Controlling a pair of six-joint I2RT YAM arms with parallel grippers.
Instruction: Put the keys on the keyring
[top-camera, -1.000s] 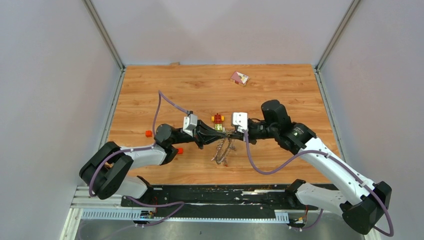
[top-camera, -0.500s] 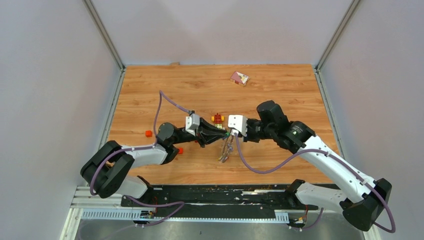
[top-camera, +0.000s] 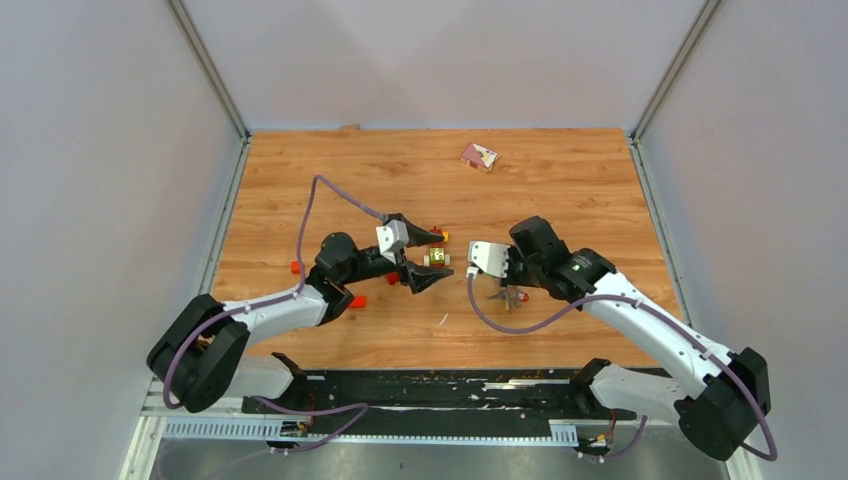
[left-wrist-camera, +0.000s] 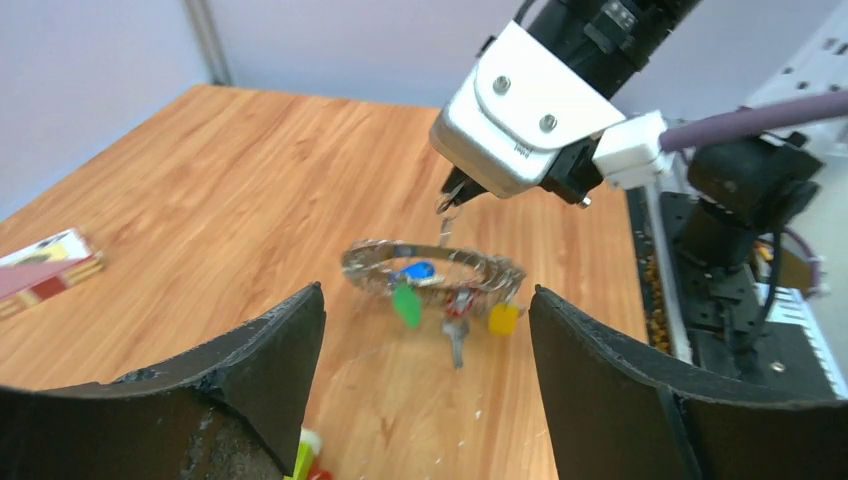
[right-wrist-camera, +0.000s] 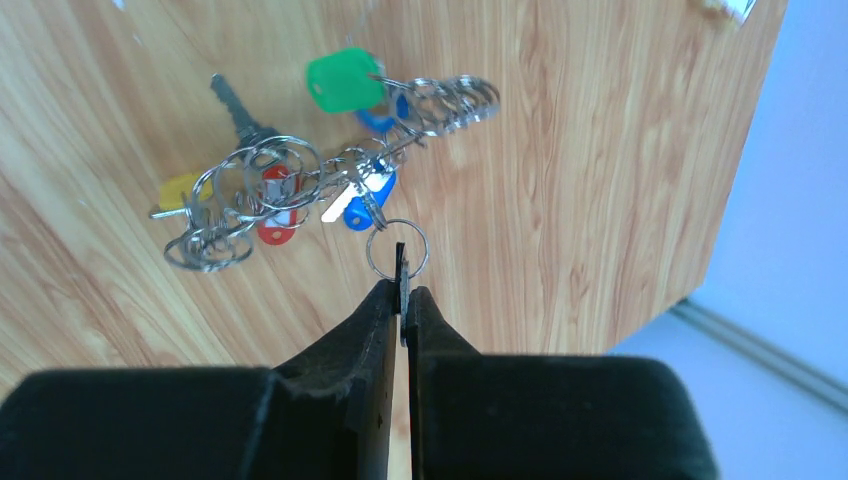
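The keyring (right-wrist-camera: 330, 170) is a coiled metal ring carrying keys with a green head (right-wrist-camera: 343, 80), a blue head (right-wrist-camera: 365, 200), a red head (right-wrist-camera: 275, 205) and a yellow head (right-wrist-camera: 178, 190). My right gripper (right-wrist-camera: 402, 290) is shut on a thin dark flat piece that joins the keyring through a small loop (right-wrist-camera: 397, 248). The bunch hangs just over the wood. From above, the keyring (top-camera: 507, 295) is under the right gripper (top-camera: 497, 280). My left gripper (top-camera: 432, 258) is open and holds nothing. In its wrist view the keyring (left-wrist-camera: 430, 272) lies ahead, between the left fingers (left-wrist-camera: 270, 350).
A red-and-yellow toy car (top-camera: 437, 258) sits between the left fingers, seen low in the left wrist view (left-wrist-camera: 305, 462). Two small red bricks (top-camera: 296, 267) (top-camera: 357, 300) lie beside the left arm. A red-and-white box (top-camera: 478, 155) lies far back.
The left gripper has opened and let go of the keyring. The right gripper has carried the keyring to the right and lowered it towards the table.
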